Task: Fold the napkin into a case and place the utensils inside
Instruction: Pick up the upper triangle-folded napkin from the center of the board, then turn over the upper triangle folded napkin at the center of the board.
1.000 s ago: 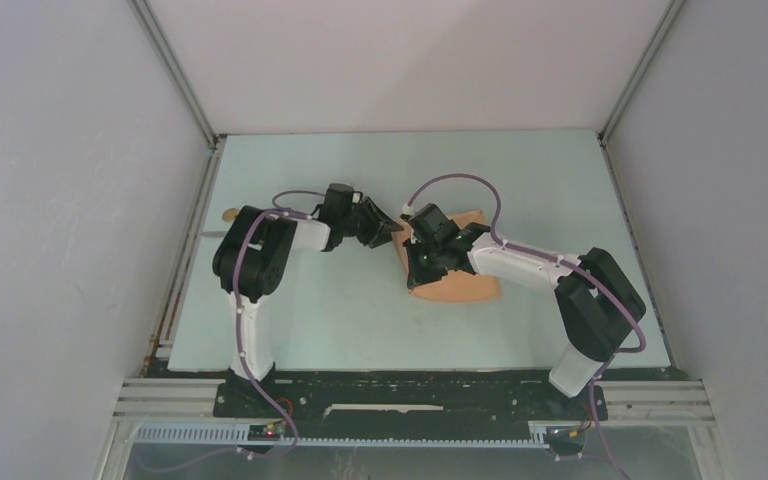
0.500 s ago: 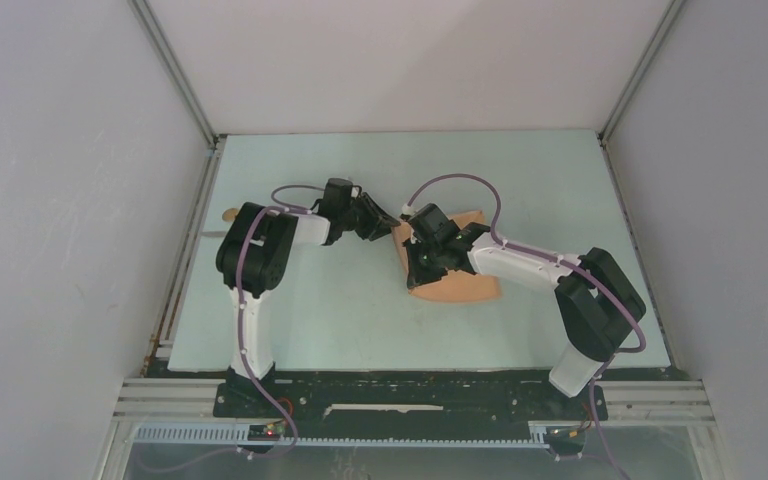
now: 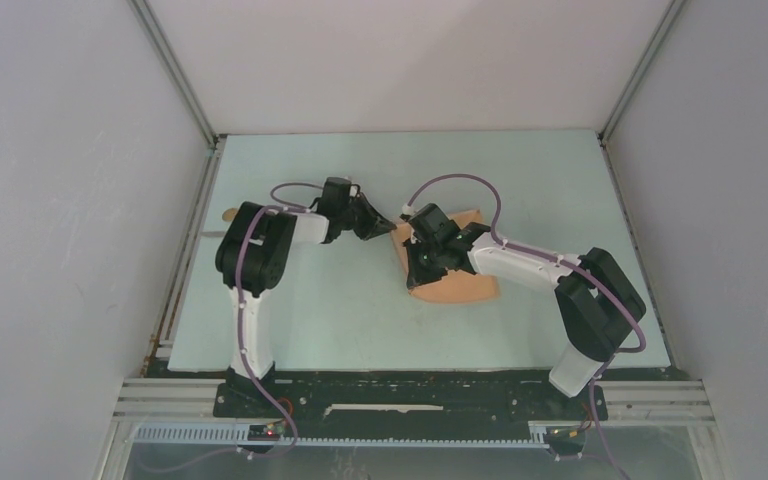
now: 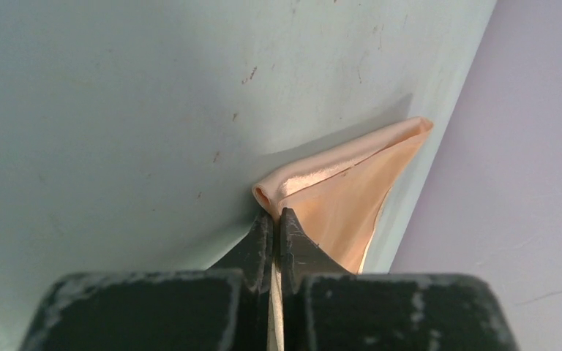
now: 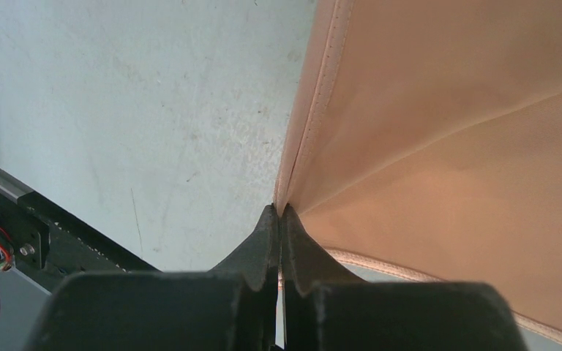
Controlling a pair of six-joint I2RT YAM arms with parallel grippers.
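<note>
Right of counter [image 3: 340, 320] centre: one peach napkin [image 3: 465, 288], creased. Left gripper [image 4: 276, 219] pinched tight on its far-left corner; right gripper [image 5: 279, 213] pinched tight on its near-left hemmed edge.

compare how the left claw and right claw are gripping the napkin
The left claw pinches a doubled-over corner of the napkin, where the cloth rolls into a small loop; the right claw pinches a flat stitched hem. From above, the left claw sits at the napkin's far left corner, the right claw nearer, over its left side. Both are shut on the same peach cloth.
</note>
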